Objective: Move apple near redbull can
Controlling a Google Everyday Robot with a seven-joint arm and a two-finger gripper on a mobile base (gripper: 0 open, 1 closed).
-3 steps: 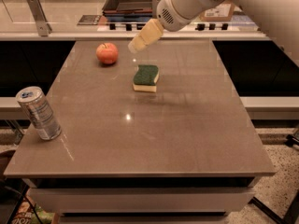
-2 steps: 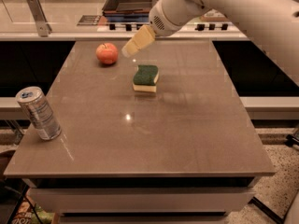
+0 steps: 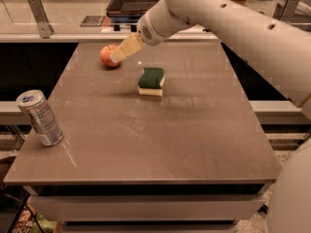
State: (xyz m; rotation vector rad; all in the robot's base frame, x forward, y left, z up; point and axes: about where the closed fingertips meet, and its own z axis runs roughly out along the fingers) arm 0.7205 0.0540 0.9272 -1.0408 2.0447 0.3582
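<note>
The arm (image 3: 233, 23) is a chunky, smooth off-white tube with a few small dark holes along it and a dotted vent patch near the wrist. Its claw (image 3: 116, 58) is pale tan, just beside the apple (image 3: 107, 56).

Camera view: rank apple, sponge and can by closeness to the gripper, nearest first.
1. apple: back left of the table, right beside the gripper.
2. sponge: centre of the table, toward the camera from the gripper.
3. can: standing at the front left edge, farthest off.
</note>
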